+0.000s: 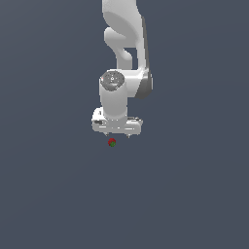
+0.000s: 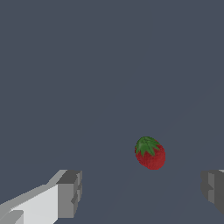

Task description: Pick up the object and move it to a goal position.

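Your claw (image 1: 117,134) hangs with its jaws spread wide, holding nothing. The strawberry (image 1: 112,142) lies on the desk (image 1: 194,194) just below the claw, between its two fingertips (image 2: 70,192), touching neither.

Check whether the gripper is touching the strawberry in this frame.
Apart. In the wrist view the strawberry lies between the open gripper with bare floor separating it from both fingers; neither pad reaches it.
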`<state>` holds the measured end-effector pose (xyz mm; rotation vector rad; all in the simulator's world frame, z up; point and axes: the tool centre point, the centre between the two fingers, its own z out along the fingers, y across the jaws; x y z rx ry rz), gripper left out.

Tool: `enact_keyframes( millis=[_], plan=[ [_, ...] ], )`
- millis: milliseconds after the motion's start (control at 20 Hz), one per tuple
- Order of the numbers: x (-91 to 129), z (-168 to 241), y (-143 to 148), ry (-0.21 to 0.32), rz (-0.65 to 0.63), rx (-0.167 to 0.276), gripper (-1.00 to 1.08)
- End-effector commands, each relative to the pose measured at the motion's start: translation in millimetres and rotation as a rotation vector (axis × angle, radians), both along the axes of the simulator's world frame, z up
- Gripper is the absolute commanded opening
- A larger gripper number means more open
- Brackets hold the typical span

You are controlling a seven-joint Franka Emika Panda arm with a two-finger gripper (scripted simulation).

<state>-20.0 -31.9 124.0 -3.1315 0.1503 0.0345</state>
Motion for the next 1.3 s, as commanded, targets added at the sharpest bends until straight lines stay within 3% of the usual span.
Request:
enact_keyframes(
  millis=[0, 500, 900, 1250],
  plan=[
    [-5, -15, -9, -0.005, -0.033, -0.001, 1.0],
    [-19, -49, -33, -0.02, -0.115, -0.008, 1.0],
    [-20, -56, -33, -0.02, -0.117, -0.008, 1.0],
    [-21, -87, -34, -0.021, -0.119, -0.009, 1.0]
  ],
)
